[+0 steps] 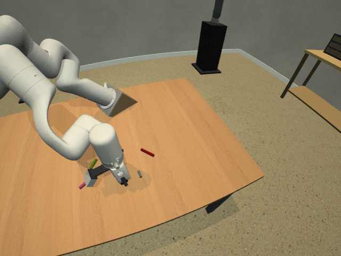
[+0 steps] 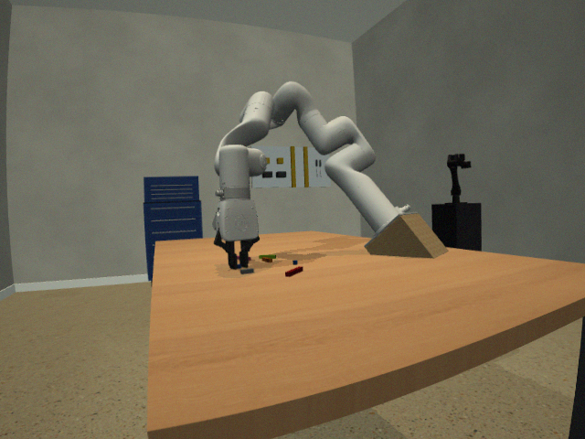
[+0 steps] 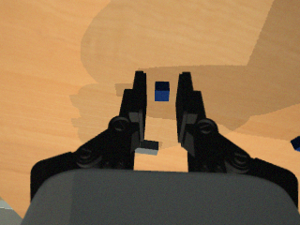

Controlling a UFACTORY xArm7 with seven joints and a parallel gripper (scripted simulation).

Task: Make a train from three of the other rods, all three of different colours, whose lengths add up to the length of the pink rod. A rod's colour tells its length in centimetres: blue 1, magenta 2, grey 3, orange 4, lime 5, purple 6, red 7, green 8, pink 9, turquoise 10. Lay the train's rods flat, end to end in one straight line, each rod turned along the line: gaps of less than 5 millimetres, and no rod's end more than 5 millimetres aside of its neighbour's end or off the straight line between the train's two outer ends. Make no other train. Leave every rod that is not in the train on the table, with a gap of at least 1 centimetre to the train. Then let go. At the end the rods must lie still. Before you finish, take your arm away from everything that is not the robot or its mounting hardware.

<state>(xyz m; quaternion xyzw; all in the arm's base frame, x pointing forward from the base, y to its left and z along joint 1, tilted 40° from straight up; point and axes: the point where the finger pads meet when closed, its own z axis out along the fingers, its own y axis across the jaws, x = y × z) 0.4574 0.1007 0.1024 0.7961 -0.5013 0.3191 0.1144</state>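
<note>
My gripper (image 1: 124,182) (image 2: 239,262) (image 3: 161,87) hangs low over the table (image 1: 192,143), fingers pointing down and partly apart. In the wrist view a small blue rod (image 3: 161,91) shows in the gap between the fingertips, narrower than the gap and touched by neither finger. A short grey rod (image 1: 139,174) (image 2: 246,271) lies just beside the gripper. A red rod (image 1: 147,152) (image 2: 293,271) lies further off. A lime rod (image 1: 93,162) and a magenta-pink rod end (image 1: 82,185) show behind my wrist. Another blue piece (image 2: 294,262) (image 3: 295,142) lies apart. I see no whole pink rod.
My arm's base wedge (image 1: 118,103) (image 2: 406,241) stands at the back of the table. A lime rod (image 2: 267,256) lies on the far side of the gripper with an orange one close by it. My forearm hides part of the rod cluster in the top view.
</note>
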